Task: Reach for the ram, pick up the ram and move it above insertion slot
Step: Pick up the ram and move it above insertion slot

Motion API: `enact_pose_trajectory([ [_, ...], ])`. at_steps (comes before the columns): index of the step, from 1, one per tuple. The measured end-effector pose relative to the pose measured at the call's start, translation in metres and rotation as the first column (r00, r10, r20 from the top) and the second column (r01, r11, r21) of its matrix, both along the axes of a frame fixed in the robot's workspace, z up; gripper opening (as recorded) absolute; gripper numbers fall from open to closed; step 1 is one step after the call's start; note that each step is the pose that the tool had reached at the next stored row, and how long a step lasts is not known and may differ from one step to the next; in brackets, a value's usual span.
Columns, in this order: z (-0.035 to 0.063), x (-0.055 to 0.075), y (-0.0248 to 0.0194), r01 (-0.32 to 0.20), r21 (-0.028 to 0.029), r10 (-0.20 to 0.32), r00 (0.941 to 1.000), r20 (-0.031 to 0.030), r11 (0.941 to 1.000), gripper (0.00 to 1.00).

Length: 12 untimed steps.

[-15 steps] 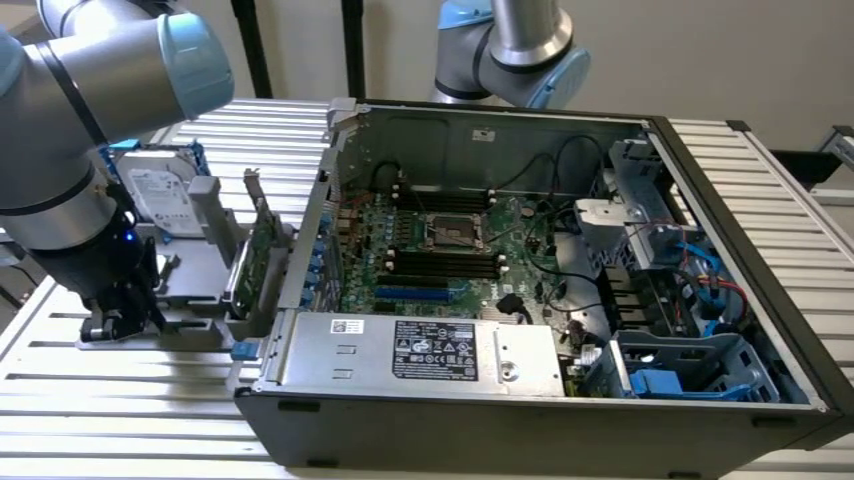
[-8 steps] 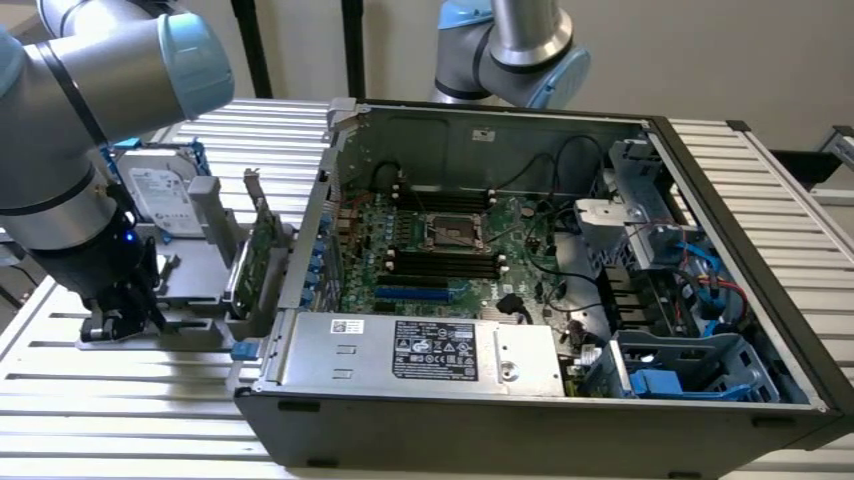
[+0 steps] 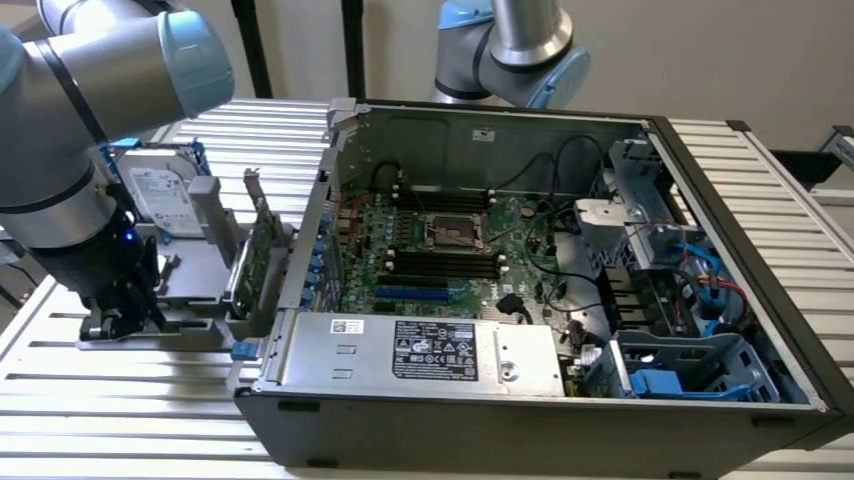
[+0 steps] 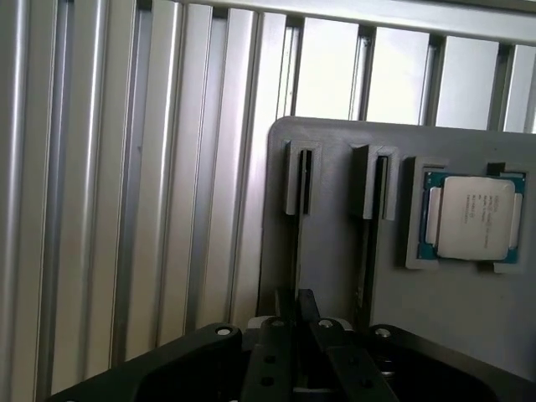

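In the exterior view my gripper (image 3: 118,318) is down at a grey holder tray (image 3: 187,300) on the exterior view's left, beside the open computer case (image 3: 534,400). In the wrist view the fingers (image 4: 285,308) stand close together over the holder's left slot. No ram shows in that slot, a thin dark strip running in between them. The gripper (image 4: 296,306) looks shut on nothing. The motherboard's long black insertion slots (image 3: 441,265) lie inside the case, well off to the exterior view's right of the gripper.
A second narrow slot (image 4: 370,243) and a CPU chip (image 4: 473,218) sit in the grey holder (image 4: 335,276). A silver hard drive (image 3: 167,190) and an upright green expansion card (image 3: 260,250) stand between the gripper and the case wall. A slatted metal table (image 3: 134,400) lies beneath.
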<state>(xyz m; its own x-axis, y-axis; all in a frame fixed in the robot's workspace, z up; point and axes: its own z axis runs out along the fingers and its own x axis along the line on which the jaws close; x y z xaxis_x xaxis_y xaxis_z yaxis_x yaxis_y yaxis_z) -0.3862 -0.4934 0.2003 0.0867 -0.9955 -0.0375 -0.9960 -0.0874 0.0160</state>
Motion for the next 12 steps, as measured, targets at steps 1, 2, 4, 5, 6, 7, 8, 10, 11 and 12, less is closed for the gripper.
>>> enact_pose_trajectory([
  [1,0.0011,0.0,0.0,0.005,0.0001,-0.005,1.0,-0.0002,1.0,0.13],
  [2,0.0022,0.0,0.0,0.011,0.0001,-0.011,0.9999,-0.0003,0.9999,0.13],
  [4,0.004,0.0,0.0,0.024,0.0001,-0.024,0.9997,-0.0004,0.9997,0.13],
  [5,0.0048,0.0,0.0,0.032,0.0001,-0.032,0.9995,-0.0004,0.9995,0.13],
  [6,0.0054,0.0,0.0,0.04,0.0001,-0.04,0.9992,-0.0003,0.9992,0.13],
  [7,0.0061,0.0,0.0,0.049,0.0,-0.049,0.9988,-0.0005,0.9988,0.13],
  [8,0.0068,0.0,0.0,0.057,0.0,-0.057,0.9984,-0.0004,0.9984,0.13],
  [10,0.0093,0.0,0.0,0.065,0.0,-0.065,0.9979,-0.0005,0.9979,0.13],
  [11,0.0112,0.0,0.0,0.066,0.0,-0.066,0.9978,-0.0005,0.9978,0.13],
  [12,0.0134,0.0,0.0,0.067,0.0001,-0.067,0.9978,-0.0004,0.9978,0.13],
])
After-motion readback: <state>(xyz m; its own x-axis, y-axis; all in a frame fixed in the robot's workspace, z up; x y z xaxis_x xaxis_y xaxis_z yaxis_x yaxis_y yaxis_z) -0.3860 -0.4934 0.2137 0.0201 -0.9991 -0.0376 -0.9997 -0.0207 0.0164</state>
